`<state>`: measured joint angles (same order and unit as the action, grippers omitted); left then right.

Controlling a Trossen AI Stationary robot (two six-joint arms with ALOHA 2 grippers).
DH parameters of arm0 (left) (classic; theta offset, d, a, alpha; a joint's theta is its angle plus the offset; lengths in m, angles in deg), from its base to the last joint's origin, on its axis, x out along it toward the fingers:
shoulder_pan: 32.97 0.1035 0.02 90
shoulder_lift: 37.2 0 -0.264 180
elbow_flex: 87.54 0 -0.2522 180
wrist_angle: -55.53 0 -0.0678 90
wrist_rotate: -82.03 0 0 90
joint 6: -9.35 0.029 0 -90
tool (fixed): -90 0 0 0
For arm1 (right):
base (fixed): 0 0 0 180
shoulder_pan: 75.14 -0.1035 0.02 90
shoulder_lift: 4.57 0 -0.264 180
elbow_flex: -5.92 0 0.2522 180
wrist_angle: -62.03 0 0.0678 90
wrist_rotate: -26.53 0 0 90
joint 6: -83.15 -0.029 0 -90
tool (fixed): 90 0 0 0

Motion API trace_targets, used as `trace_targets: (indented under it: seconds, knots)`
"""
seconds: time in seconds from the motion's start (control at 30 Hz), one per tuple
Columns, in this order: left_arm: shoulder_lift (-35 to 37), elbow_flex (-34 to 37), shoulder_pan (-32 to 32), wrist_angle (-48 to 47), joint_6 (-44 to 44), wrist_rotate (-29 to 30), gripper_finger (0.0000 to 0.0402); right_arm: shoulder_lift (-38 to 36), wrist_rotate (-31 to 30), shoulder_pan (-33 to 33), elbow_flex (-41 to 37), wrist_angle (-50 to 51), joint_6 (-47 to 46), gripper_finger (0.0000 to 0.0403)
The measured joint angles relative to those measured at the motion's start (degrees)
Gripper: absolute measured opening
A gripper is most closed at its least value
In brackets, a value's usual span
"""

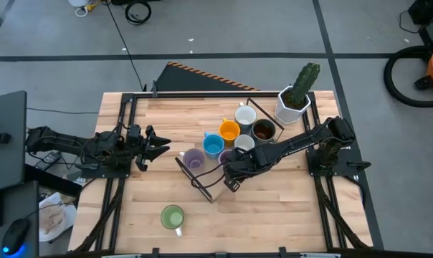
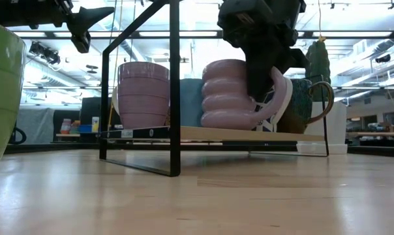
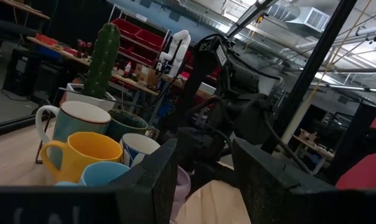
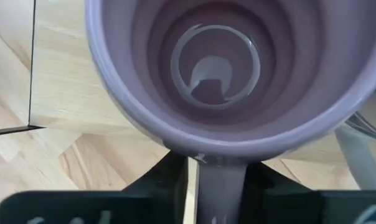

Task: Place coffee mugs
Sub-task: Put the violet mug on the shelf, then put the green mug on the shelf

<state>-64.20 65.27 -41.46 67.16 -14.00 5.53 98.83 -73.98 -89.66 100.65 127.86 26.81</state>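
Lilac mug (image 2: 231, 94) sits on the rack (image 2: 177, 134), directly beneath our right claw (image 4: 220, 186), whose fingers straddle the handle with light showing on one side; the grip reads as loosening, not firmly clamped. We judge the release step underway: part the fingers fully, then lift straight up so the handle is not dragged. The mug is glossy, ribbed ceramic; the rack is thin black bar over wood. Our left claw (image 1: 161, 145) waits apart, open, well off to the side. A green mug (image 1: 173, 216) stands alone on the worktop (image 1: 274, 215).
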Motion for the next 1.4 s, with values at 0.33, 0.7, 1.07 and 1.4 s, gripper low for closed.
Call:
trace_targets:
  seconds: [0.33, 0.7, 1.07, 1.4]
  knots:
    - [0.0, 0.0, 0.02, 0.02, 0.04, 0.0, 0.016, -1.57, 1.84, -0.06, 0.02, 0.03, 0.44, 0.0156]
    - [0.02, -0.01, -0.04, -1.35, 5.76, -0.17, 0.016, -5.2, -0.96, -2.01, 0.02, -0.01, 0.42, 0.0177]
    - [0.0, -0.02, -0.04, -3.06, 13.29, -0.2, 0.016, -7.02, -2.7, -2.97, 0.02, 0.22, 4.66, 0.0187]
    - [0.0, -0.02, 0.35, -1.39, 6.62, 1.4, 0.016, -10.4, -8.89, -3.15, 0.02, 0.49, 15.93, 0.0188]
